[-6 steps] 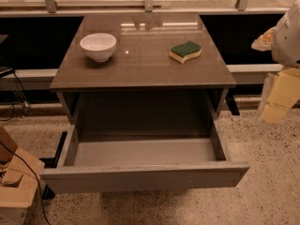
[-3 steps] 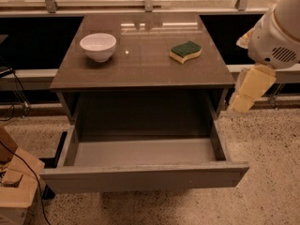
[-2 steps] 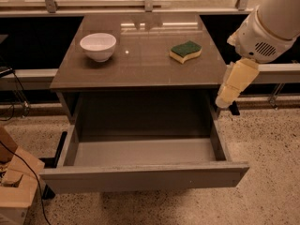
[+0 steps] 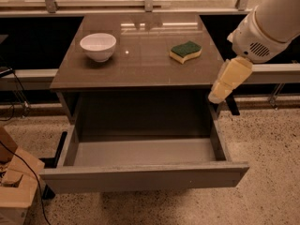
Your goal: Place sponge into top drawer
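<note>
One step looks done: the top drawer stands open; the sponge lies ungrasped on the worktop. The gripper hangs beside the worktop's right front corner, holding nothing, its opening impossible to tell; grasping and placing remain.

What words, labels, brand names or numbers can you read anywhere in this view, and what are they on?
None: no readable text anywhere in this view.
The sponge, white bowl, cabinet top and open top drawer show no lettering.
The end effector, hanging off the cabinet's right front corner above the drawer's right side, is unmarked; the arm shows only a speaker-like grille.
</note>
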`<state>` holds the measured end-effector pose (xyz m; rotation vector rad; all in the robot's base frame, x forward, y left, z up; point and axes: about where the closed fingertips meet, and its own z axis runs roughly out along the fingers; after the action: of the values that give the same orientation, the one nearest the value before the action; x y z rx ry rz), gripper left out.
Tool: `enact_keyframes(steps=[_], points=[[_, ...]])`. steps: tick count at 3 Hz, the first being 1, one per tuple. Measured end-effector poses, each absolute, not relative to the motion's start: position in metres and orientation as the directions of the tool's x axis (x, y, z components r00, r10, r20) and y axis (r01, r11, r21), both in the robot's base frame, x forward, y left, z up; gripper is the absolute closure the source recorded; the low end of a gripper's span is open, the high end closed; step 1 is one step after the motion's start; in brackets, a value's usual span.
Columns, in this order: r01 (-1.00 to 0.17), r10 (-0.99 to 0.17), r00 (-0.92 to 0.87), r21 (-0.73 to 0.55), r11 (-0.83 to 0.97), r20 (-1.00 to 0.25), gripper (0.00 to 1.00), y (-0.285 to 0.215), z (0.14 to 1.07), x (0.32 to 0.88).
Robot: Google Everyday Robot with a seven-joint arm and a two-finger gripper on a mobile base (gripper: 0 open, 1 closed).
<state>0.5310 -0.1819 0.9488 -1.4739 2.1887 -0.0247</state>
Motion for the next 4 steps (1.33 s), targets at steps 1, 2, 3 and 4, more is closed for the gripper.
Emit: enact_keyframes(steps=[1, 2, 3, 4], points=[[-0.836, -0.819, -0.284, -0.289, 0.466, -0.498, 0.00, -0.173, 0.945, 0.567], [-0.853, -0.749, -0.238, -0.236, 0.466, -0.618, 0.00, -0.163, 0.925, 0.623], [-0.827, -0.666, -0.271, -0.186, 0.531, -0.695, 0.00, -0.160, 0.913, 0.667], [-0.827, -0.663, -0.273, -0.183, 0.532, -0.697, 0.00, -0.160, 0.911, 0.670]])
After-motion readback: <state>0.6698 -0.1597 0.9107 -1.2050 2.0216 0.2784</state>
